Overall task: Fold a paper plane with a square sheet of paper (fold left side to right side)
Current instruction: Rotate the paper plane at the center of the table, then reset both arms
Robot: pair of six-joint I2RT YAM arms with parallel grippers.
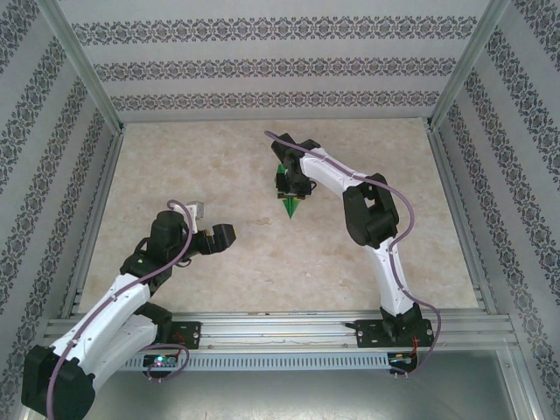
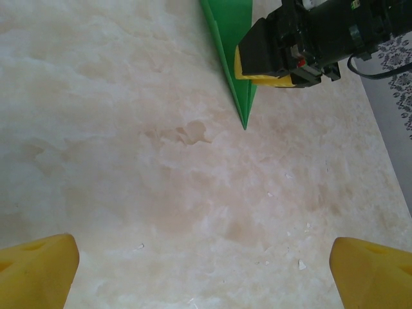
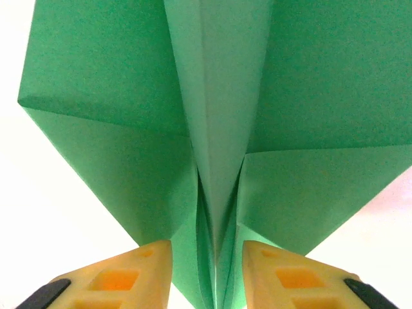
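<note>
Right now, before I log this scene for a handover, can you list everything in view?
paper plane: one, green, mid-table, nose toward the arms' bases
table: one, beige marbled, under everything
walls: three, white with dark patterned bands, around the table
rail: one, silver, near edge
left gripper: one, yellow fingers, open, over bare table left of the plane
right gripper: one, yellow fingers, either side of the plane's middle fold; grip unclear

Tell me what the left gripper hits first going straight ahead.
Probably the table, as it's angled down. Depth is unclear.
</note>
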